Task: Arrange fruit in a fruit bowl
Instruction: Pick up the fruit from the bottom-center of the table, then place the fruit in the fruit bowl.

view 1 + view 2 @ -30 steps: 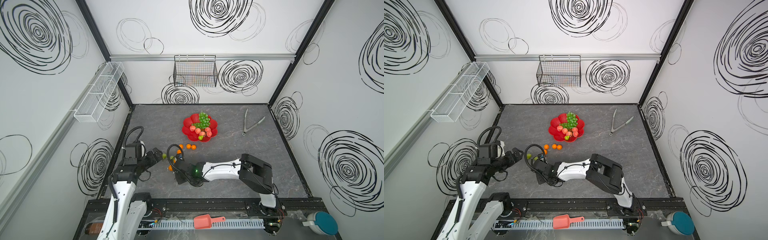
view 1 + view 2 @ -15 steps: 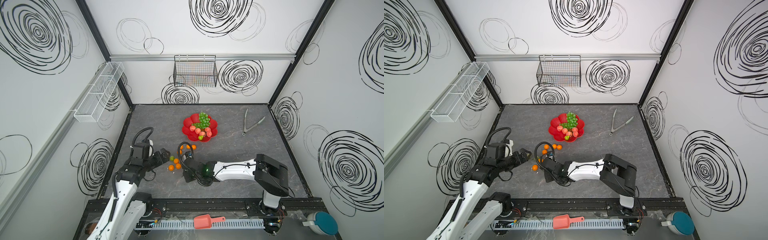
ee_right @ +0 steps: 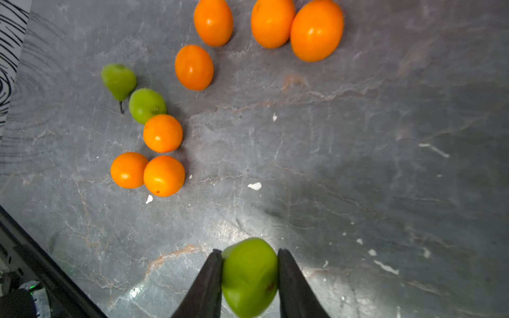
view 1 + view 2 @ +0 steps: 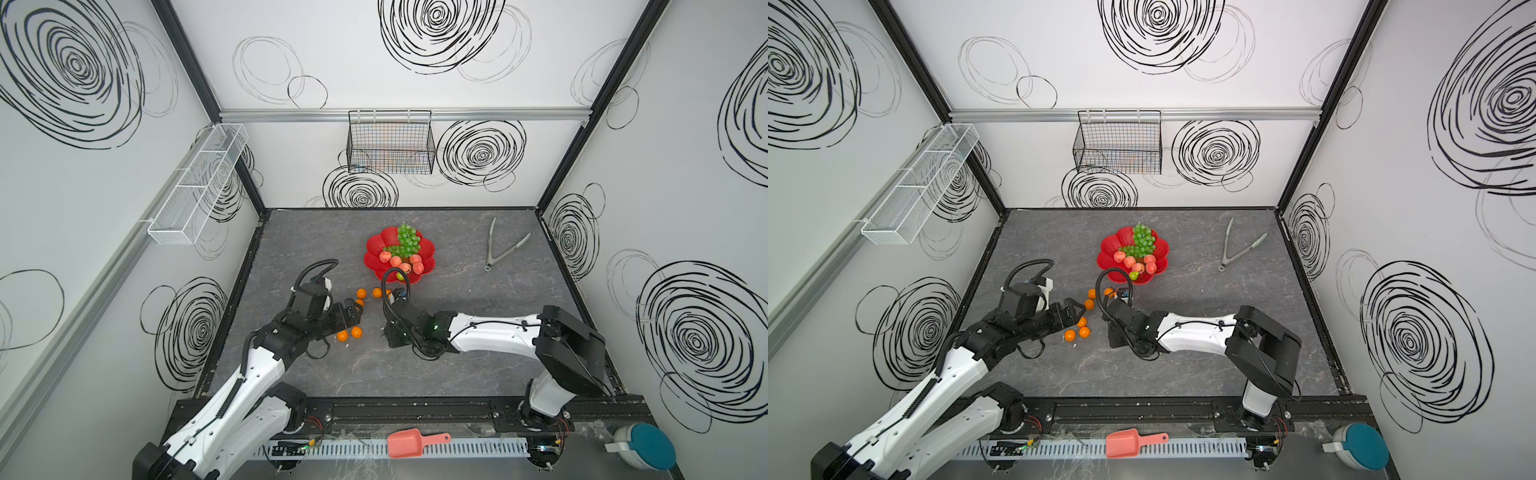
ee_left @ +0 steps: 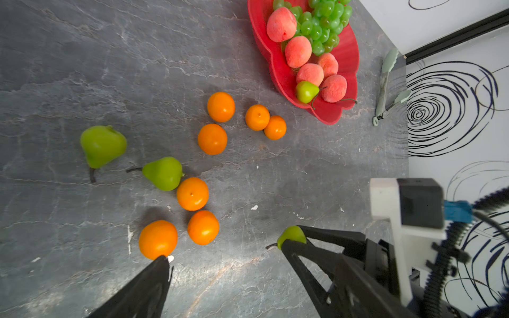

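One green pear [image 3: 249, 278] sits clamped between the right claw's [image 3: 249, 251] fingers; the left claw [image 4: 356, 312] hangs spread wide.

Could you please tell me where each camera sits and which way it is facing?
Top views: high above the robot, looking down over the whole table to the back wall; the left arm and right arm show.
Left wrist: on the left arm, looking down across the table toward the fruit bowl; both of the left fingers show.
Right wrist: on the right arm, looking down; the right fingers grip a pear.
Shared: both wrist views show that pear and loose tangerines.
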{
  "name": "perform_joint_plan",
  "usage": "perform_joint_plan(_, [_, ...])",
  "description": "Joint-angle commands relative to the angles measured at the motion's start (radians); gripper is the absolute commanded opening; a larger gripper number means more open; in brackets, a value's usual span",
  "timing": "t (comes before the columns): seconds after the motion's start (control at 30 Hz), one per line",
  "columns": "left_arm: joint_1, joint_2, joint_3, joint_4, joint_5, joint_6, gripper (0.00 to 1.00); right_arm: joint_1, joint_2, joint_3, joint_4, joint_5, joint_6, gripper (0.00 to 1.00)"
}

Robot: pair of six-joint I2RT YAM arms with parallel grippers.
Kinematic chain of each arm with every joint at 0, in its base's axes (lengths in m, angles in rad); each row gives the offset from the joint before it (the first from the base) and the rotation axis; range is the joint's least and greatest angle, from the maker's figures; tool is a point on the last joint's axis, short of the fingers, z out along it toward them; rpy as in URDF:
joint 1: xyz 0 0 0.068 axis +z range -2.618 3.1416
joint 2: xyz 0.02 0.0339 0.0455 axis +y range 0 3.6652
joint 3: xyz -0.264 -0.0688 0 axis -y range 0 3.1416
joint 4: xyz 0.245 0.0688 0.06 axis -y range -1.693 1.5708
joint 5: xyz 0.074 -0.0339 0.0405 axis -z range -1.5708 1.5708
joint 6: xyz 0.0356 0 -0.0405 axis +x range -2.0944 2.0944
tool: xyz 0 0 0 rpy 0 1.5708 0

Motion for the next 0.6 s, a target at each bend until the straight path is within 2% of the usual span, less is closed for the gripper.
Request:
perform_joint_plan(0.0, [-0.014, 0.029, 0.000, 0.109, -0.008, -0.028, 0.96, -0.043, -0.050, -0.004, -0.032, 0.038, -0.029, 0.34])
perform_joint_plan(0.27, [-0.011, 0.145, 0.067, 0.210, 0.017, -0.023, 0.96, -0.207, -0.108, 0.039, -0.060, 0.025, -0.110, 0.34])
perform_joint_plan(0.57, [-0.007, 0.286, 0.158, 0.301, 0.032, -0.007, 0.96, -0.354, -0.084, 0.112, -0.063, -0.012, -0.189, 0.34])
